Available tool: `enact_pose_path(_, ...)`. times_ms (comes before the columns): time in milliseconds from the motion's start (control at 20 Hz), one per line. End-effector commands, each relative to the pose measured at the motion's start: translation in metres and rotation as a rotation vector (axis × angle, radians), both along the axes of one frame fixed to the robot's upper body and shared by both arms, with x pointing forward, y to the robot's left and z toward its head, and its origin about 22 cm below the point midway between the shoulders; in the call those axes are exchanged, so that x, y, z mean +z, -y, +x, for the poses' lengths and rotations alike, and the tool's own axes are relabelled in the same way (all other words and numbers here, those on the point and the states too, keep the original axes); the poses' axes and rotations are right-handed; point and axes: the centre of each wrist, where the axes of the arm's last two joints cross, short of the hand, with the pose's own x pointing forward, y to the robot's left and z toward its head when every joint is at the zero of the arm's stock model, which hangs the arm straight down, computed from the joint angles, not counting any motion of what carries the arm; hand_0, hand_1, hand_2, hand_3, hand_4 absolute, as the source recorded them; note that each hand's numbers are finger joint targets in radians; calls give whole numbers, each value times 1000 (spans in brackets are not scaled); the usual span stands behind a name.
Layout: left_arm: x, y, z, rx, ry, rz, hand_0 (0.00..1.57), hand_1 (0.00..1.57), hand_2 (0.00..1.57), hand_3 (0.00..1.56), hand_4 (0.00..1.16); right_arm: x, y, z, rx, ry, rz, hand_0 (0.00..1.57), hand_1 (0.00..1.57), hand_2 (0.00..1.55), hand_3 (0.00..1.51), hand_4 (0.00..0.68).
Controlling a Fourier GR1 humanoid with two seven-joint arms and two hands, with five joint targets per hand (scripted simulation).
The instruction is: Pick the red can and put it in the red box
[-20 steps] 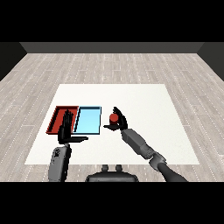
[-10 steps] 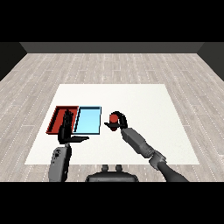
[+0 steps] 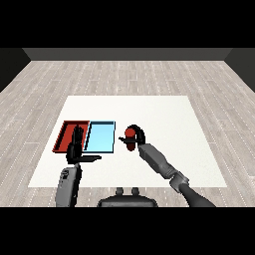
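Note:
The red can (image 3: 130, 133) is held by my right hand (image 3: 135, 138), whose fingers curl round it, just right of the light blue tray (image 3: 100, 137). The red tray (image 3: 66, 133) lies at the left, side by side with the blue one. My left hand (image 3: 76, 147) stands over the red tray's near right part with straight fingers and thumb stretched to the right, holding nothing.
Both trays sit on the white table (image 3: 164, 114), which has bare surface to the right and behind. Wooden floor surrounds the table.
My right hand still holds the red can just right of the blue tray, but the can now looks more tilted. The left hand has not moved.

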Motion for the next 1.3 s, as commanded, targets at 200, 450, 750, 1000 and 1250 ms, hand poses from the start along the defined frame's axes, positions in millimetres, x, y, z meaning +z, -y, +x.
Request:
enact_pose_path(200,-3,0,5,-2,0,51,0,0,0,0,0,18,-8,-5,-10,117,-10,1571,1571,1478,1407,598)
enact_pose_path(450,5,14,-15,-20,1,18,0,0,0,0,0,46,-3,-7,-22,194,-18,1571,1571,1468,1399,601)
enact_pose_path(750,7,46,-6,-90,-22,9,0,0,0,0,0,83,21,-7,-53,279,-27,1567,1567,1466,1402,612)
enact_pose_path(1000,27,79,11,-240,-58,7,0,0,0,0,0,101,28,-25,-59,347,-12,1526,1526,1459,1405,601)
enact_pose_path(1250,29,78,4,-279,-66,4,0,0,0,0,0,118,10,-50,-59,384,23,1558,1558,1459,1406,611)
